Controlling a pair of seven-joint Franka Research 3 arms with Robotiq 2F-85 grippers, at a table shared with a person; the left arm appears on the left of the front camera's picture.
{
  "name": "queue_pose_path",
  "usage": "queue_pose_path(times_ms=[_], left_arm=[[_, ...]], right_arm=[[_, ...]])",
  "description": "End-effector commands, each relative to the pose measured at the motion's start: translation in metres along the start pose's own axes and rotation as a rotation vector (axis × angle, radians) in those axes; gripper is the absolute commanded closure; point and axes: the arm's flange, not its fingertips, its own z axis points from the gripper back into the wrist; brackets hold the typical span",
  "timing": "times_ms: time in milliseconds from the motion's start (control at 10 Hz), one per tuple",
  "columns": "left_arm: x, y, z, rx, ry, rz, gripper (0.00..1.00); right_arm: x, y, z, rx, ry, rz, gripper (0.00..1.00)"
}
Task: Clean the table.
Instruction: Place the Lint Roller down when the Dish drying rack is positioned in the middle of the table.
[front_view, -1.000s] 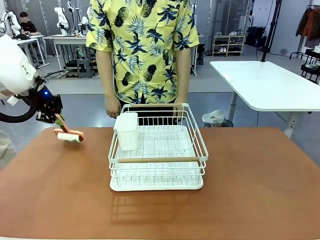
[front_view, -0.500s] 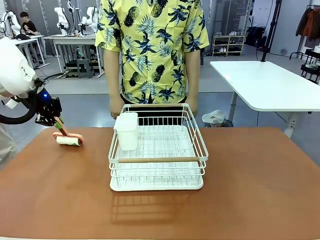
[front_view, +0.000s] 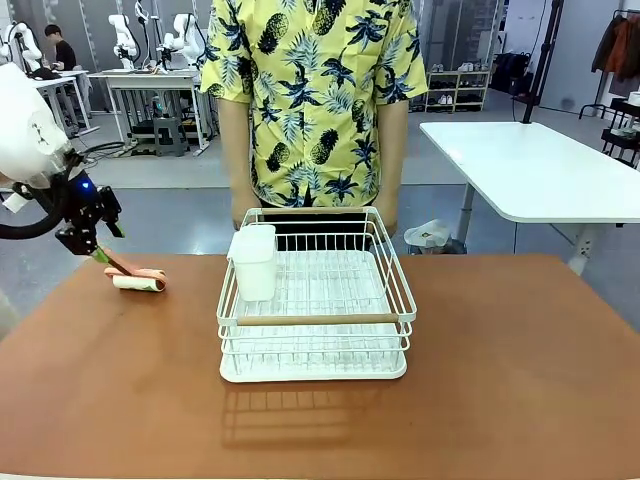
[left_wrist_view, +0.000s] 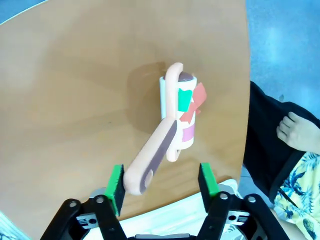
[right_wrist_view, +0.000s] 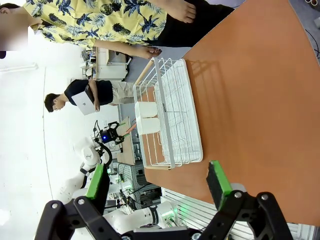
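While left claw gapes, lint roller rests on table.

The reddish-brown counter has rounded corners and a smooth matte top. A white wire dish rack stands near its middle, towards the far edge. A lint roller with a peach handle lies well apart, at the far left corner.

Front camera faces person across table; wrist cameras closer.
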Motion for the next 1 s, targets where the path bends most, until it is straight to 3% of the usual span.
queue_pose_path(times_ms=[0, 100, 200, 500, 600, 900], left_arm=[[-0.008, 0.000, 0.027, 0.162, 0.016, 0.047, 0.00], [-0.008, -0.001, 0.031, 0.273, 0.042, 0.074, 0.00], [-0.005, -0.004, 0.034, 0.305, 0.057, 0.106, 0.00], [0.000, -0.006, 0.032, 0.291, 0.107, 0.095, 0.00], [-0.005, 0.004, 0.032, 0.292, 0.066, 0.098, 0.00], [-0.005, 0.004, 0.032, 0.292, 0.066, 0.098, 0.00]], right_arm=[[-0.002, 0.002, 0.002, 0.010, 0.001, 0.009, 0.00], [-0.002, 0.002, 0.002, 0.010, 0.001, 0.009, 0.00], [-0.002, 0.002, 0.002, 0.010, 0.001, 0.009, 0.00], [-0.002, 0.002, 0.002, 0.010, 0.001, 0.009, 0.00], [-0.002, 0.002, 0.002, 0.010, 0.001, 0.009, 0.00], [-0.002, 0.002, 0.002, 0.010, 0.001, 0.009, 0.00]])
